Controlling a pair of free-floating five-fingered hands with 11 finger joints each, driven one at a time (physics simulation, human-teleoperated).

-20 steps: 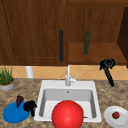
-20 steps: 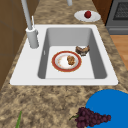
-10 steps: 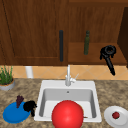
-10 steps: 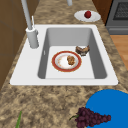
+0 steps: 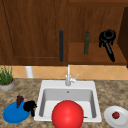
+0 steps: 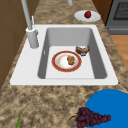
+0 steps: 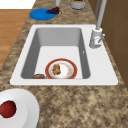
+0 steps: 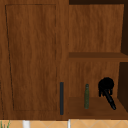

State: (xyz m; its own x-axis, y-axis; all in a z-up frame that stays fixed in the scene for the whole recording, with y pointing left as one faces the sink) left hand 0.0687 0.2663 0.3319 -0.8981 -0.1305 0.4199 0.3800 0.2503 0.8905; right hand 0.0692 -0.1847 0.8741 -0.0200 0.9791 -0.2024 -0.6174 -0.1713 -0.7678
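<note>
Grapes, a dark purple bunch (image 5: 19,100), lie on the round blue plate (image 5: 13,115) left of the white sink (image 5: 42,100); the left hand (image 5: 30,106) rests beside them, fingers clenched on nothing. They look soft, best lifted by the stem. Up on the cabinet shelf (image 8: 95,111), the right hand (image 8: 106,86) hovers empty beside the green bottle.
</note>
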